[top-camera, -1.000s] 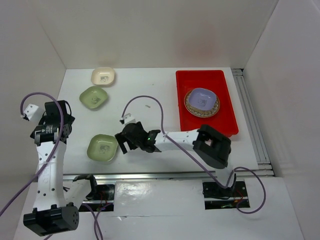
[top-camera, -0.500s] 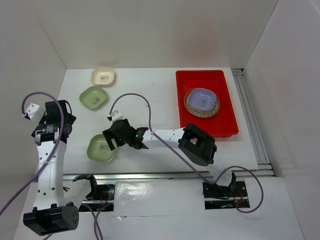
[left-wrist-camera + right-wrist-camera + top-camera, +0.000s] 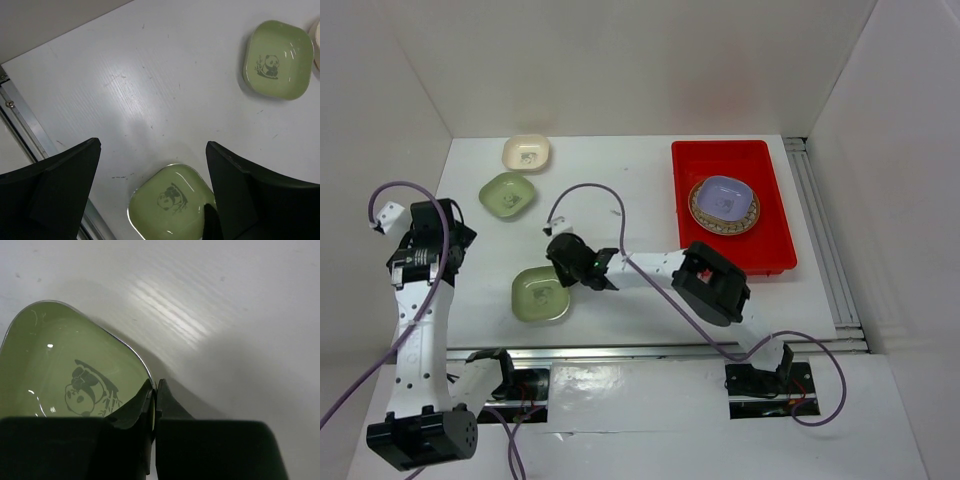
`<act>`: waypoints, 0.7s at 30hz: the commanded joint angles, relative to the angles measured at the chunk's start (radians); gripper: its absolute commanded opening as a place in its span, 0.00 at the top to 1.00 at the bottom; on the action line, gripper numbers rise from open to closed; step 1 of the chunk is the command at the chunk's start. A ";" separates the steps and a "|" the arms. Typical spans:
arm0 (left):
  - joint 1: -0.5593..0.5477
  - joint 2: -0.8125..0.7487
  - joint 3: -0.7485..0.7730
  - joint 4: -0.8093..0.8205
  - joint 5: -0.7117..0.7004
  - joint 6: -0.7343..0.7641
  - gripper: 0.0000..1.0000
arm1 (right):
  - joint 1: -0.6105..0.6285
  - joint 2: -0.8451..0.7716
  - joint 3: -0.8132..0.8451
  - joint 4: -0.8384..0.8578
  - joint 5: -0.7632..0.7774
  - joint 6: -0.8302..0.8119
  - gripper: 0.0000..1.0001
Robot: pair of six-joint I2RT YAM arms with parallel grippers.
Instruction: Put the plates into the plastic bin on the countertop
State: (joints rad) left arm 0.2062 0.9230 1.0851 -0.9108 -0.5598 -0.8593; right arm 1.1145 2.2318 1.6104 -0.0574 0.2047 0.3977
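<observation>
1. Right wrist view: the near green panda dish (image 3: pixel 65 365) is caught by its rim. Your right pincer (image 3: pixel 155 389) is pressed together on that rim, one finger inside the bowl and one outside.
2. From the top view, this dish is at the near-left part of the table (image 3: pixel 620 170), close to the front edge. You cannot tell from these pictures whether it is lifted or resting on the surface.
3. The relation that matters: the red plastic bin (image 3: pixel 720 152) lies well apart to the dish's right and somewhat farther back. The pincer holds the dish at its far-right edge, so the dish lies on the side away from the bin. It would likely trail the pincer on a rightward carry.
4. The bin's long axis runs near to far. A round brown-rimmed plate (image 3: pixel 695 208) sits around its middle with a lavender dish (image 3: pixel 725 197) stacked on it. Bare red floor shows at the far end and the near end, so either end looks like a fair landing spot.
5. The right arm is the one nearer the bin, and it is stretched leftward across the table to reach the dish.
6. Your left pincer (image 3: pixel 152 150) is spread wide, holds nothing, and looks down on the same dish from the left.
7. A second green panda dish (image 3: pixel 507 195) and a cream dish (image 3: pixel 526 152) lie just beside each other at the far left, nearer the left arm.
</observation>
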 commanded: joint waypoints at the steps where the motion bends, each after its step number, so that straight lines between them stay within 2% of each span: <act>1: 0.004 0.000 -0.010 0.039 0.030 0.032 0.00 | -0.060 -0.139 -0.072 -0.059 0.058 -0.022 1.00; 5: 0.004 0.014 -0.019 0.073 0.089 0.075 0.00 | -0.194 -0.305 -0.070 -0.103 0.025 -0.062 1.00; 8: 0.004 0.025 -0.019 0.098 0.141 0.097 0.00 | -0.341 -0.408 -0.038 -0.169 0.012 -0.109 1.00; 9: 0.004 0.025 -0.030 0.111 0.174 0.109 0.00 | -0.429 -0.432 -0.029 -0.170 -0.028 -0.128 1.00; 12: 0.004 0.004 -0.060 0.170 0.279 0.155 0.00 | -0.585 -0.547 -0.029 -0.170 -0.074 -0.204 1.00; 14: 0.004 -0.006 -0.074 0.216 0.334 0.177 0.00 | -0.662 -0.578 -0.060 -0.151 -0.128 -0.255 1.00; 15: 0.004 -0.006 -0.074 0.227 0.381 0.187 0.00 | -0.741 -0.578 -0.060 -0.151 -0.145 -0.299 1.00; 18: 0.004 0.026 -0.074 0.237 0.423 0.200 0.00 | -0.867 -0.565 -0.050 -0.179 -0.223 -0.339 1.00; 19: 0.004 0.036 -0.074 0.237 0.440 0.209 0.00 | -0.945 -0.555 -0.050 -0.179 -0.256 -0.362 1.00; 21: 0.004 0.046 -0.074 0.246 0.466 0.219 0.00 | -1.040 -0.545 -0.089 -0.138 -0.336 -0.362 1.00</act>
State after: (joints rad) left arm 0.2062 0.9596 1.0061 -0.7265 -0.1818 -0.6834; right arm 0.1654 1.6611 1.5452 -0.1944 0.0124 0.1005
